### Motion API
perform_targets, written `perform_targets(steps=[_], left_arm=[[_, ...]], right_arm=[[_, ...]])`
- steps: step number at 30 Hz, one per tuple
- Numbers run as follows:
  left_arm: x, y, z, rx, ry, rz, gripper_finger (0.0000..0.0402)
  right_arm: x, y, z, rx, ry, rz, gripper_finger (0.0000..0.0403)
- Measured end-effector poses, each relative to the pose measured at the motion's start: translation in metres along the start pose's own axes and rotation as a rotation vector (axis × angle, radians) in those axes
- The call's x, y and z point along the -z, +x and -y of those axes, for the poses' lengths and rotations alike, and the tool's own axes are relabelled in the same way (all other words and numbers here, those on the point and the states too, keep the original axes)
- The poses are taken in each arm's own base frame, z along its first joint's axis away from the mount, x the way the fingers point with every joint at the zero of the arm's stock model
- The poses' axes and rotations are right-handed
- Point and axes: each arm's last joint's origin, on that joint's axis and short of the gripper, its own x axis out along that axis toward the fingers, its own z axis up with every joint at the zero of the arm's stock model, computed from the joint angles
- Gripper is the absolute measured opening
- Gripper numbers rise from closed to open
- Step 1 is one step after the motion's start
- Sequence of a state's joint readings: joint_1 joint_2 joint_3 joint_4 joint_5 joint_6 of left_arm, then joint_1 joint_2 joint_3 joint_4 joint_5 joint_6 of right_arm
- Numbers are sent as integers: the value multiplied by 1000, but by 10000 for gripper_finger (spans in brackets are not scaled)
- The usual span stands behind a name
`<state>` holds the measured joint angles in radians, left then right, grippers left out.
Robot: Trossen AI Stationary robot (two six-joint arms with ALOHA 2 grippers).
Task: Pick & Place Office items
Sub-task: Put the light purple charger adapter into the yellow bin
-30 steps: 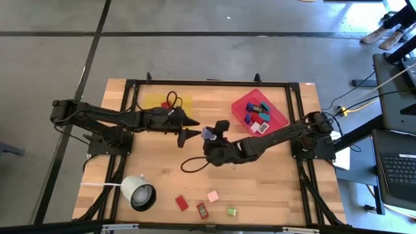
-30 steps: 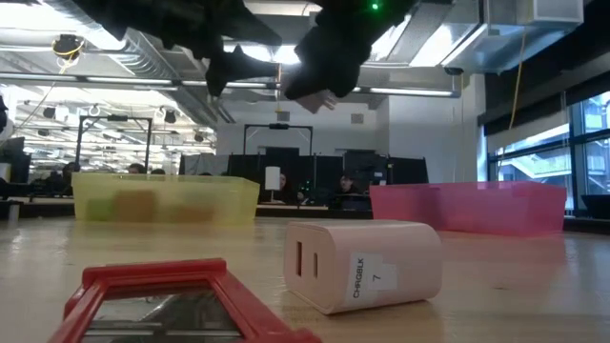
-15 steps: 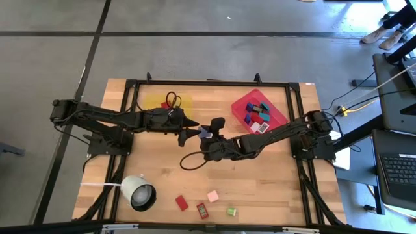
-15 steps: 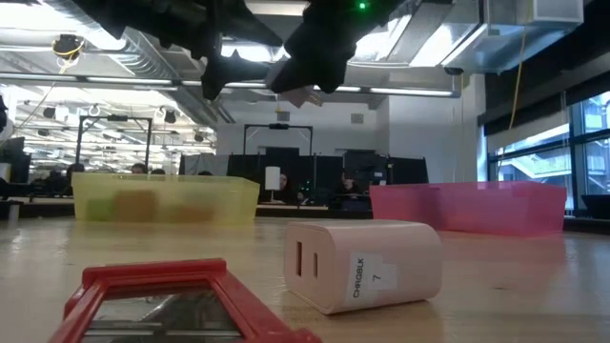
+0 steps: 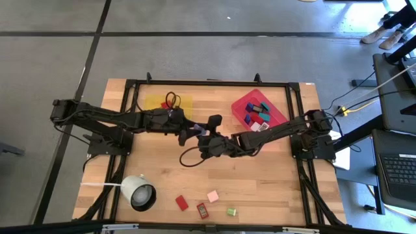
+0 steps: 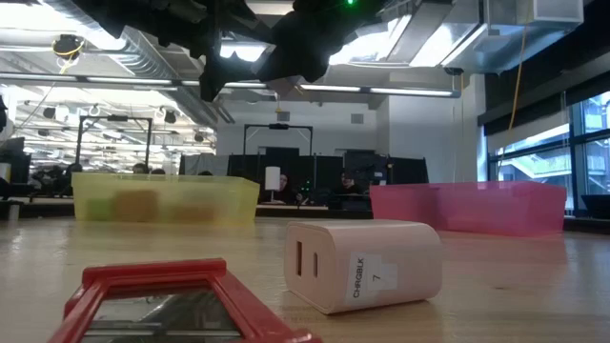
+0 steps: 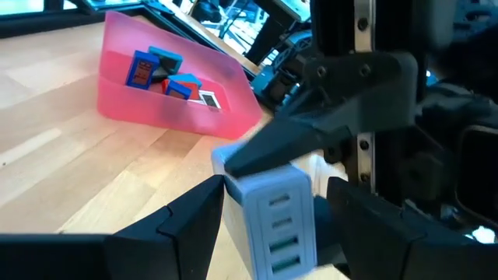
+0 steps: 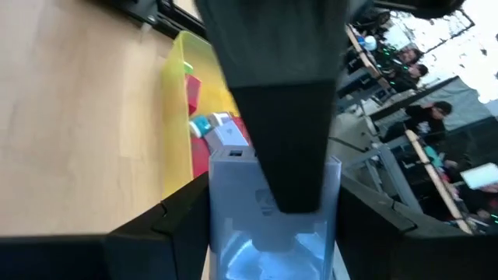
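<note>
A lilac-blue block [image 7: 272, 210] with slots on its face hangs in mid-air over the middle of the table. My right gripper [image 8: 272, 187] reaches in from the table's right and is shut on it. My left gripper [image 7: 276, 190] comes from the table's left and is open. Its two fingers stand on either side of the same block [image 5: 203, 133]; whether they touch it I cannot tell. More office items lie in the pink tray [image 5: 276, 117] and near the table's front edge. My right gripper pinches the block between its two fingers by two opposite sides [image 8: 224, 194]. The fingers come nearly level from the table's right, slanting a little down. The block is lifted clear of the table, and one finger of the left gripper [image 8: 280, 101] covers part of its face.
A yellow tray [image 5: 156, 103] with a red item sits at the back left. A white round object [image 5: 138, 193] stands front left. Red [image 5: 182, 203], pink [image 5: 212, 195] and green [image 5: 231, 211] blocks lie by the near edge, and a pink charger-like block [image 6: 367, 262] lies close to the low camera.
My right gripper has carried the block toward the table's left and a little up, until the block came in between the left gripper's fingers. My left gripper has stayed in place and rolled about its own axis. Neither gripper's gap has changed.
</note>
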<state>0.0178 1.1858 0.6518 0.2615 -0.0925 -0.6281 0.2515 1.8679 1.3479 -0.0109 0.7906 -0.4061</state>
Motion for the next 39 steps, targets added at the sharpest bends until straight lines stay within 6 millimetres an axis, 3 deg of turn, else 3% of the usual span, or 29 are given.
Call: perform_targets(steps=[7, 20, 31, 39], left_arm=[[0, 2, -2, -9, -65, -2, 212], [5, 11, -9, -33, -114, -30, 140], [1, 11, -14, -11, -124, -45, 134], [1, 11, -14, -15, -107, -41, 134]], right_arm=[[1, 4, 3, -10, 8, 6, 222], [4, 5, 4, -11, -30, -19, 223], [5, 5, 3, -22, 4, -30, 282], [8, 5, 2, -28, -1, -50, 301]])
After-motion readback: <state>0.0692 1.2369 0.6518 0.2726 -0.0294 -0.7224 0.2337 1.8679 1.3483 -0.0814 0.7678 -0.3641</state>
